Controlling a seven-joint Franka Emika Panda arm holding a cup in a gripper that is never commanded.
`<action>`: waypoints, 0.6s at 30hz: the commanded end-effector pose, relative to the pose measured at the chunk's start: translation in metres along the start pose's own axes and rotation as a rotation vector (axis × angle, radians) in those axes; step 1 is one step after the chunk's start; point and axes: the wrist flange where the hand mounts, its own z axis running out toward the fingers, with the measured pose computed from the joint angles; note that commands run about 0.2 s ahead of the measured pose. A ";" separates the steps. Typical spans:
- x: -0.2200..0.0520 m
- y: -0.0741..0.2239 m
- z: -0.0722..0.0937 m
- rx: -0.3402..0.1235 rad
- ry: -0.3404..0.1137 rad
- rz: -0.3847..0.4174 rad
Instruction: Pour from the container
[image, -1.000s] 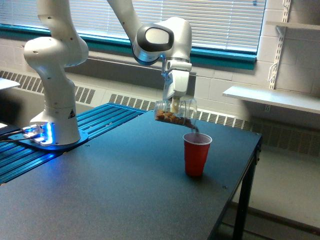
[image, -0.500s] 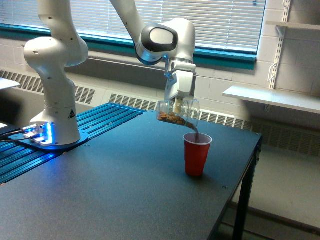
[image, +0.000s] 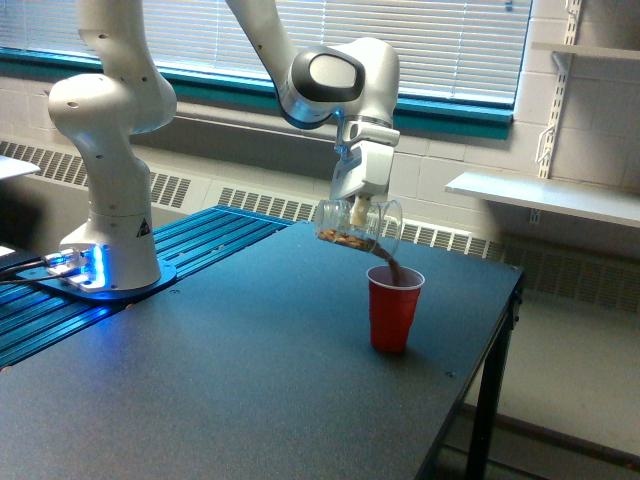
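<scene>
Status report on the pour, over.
Gripper shut on clear cup, tipped over red cup. Brown granules streaming from the clear cup's lip into the red cup. Nothing in the way.

My fingers (image: 357, 212) hold the small clear plastic cup (image: 360, 226) tipped above the red plastic cup (image: 392, 309), which stands on the dark flat surface (image: 230, 380), near its right edge in the exterior view.

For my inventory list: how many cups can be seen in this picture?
2. The clear cup is tilted in the gripper above the table; the red cup stands upright on the table below its mouth.
</scene>
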 end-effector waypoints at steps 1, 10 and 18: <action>0.004 -0.004 -0.005 -0.027 -0.008 -0.041; 0.005 -0.004 -0.003 -0.052 -0.052 -0.057; 0.008 -0.004 -0.001 -0.065 -0.093 -0.070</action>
